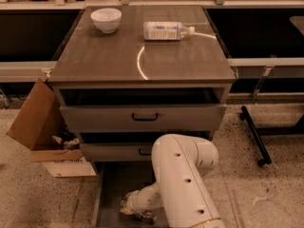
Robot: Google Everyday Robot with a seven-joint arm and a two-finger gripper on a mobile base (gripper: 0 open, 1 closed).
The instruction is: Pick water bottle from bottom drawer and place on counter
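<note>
My white arm (183,184) reaches down into the open bottom drawer (114,179), which is pulled out at floor level below the cabinet. My gripper (130,209) is low over the drawer floor near its front. A small crinkled clear object, which looks like the water bottle (141,216), lies right at the gripper, touching or nearly touching it; most of it is hidden. The counter (104,56) is the dark wood-grain top of the cabinet, with a curved glare mark (139,63).
A white bowl (106,19) and a larger labelled bottle (166,31) lie at the back of the counter. Two upper drawers with black handles (145,117) stand partly open. A cardboard box (38,122) sits left; a black stand leg (254,134) sits right.
</note>
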